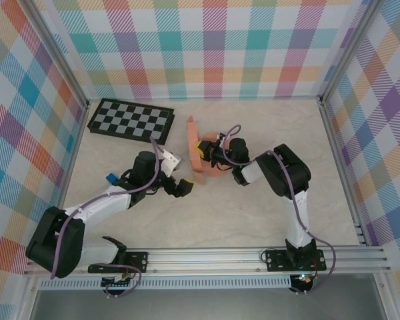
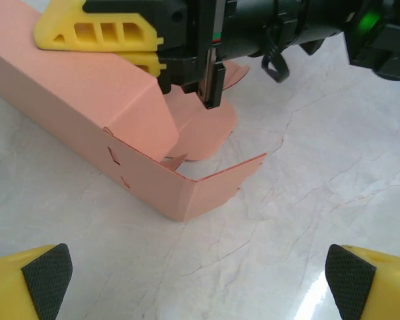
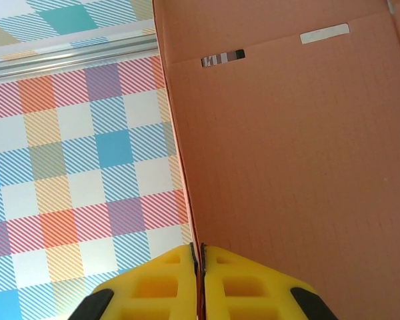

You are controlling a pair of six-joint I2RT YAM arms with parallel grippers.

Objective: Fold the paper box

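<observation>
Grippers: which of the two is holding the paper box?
The right gripper: it is shut on a thin wall of the paper box. The left gripper stands open, short of the box.

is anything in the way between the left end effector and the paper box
Nothing visible: only bare table lies between the open left end effector and the near flap of the paper box.

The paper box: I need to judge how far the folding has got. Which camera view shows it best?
Left wrist view: the paper box sits near and sharp, creases and open end flaps clear. Top external shows it small, partly behind the right gripper. Right wrist shows one wall of it close up, pinched.
</observation>
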